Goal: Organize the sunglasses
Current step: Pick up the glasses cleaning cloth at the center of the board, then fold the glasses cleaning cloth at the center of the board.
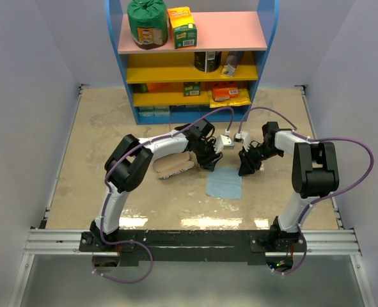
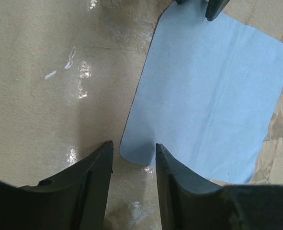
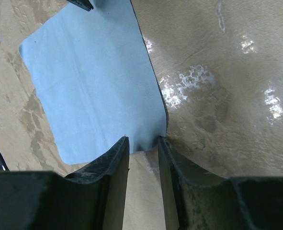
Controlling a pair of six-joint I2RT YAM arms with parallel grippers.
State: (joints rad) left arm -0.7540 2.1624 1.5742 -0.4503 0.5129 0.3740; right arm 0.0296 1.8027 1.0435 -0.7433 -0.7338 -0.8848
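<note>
The sunglasses do not show in any view. A light blue square cloth [image 1: 224, 184] lies flat on the table. My left gripper [image 1: 212, 165] is at the cloth's far left corner. In the left wrist view [image 2: 133, 144] its jaws stand apart, with that corner of the cloth [image 2: 203, 96] between the tips. My right gripper [image 1: 245, 169] is at the cloth's far right corner. In the right wrist view [image 3: 142, 140] its jaws stand narrowly apart around the cloth's [image 3: 93, 81] corner edge. Both are low over the table and hold nothing.
An open tan glasses case lies on the table just left of my left gripper. A blue shelf unit [image 1: 192, 64] with pink and yellow boards and packaged goods stands at the back. Grey walls close in both sides.
</note>
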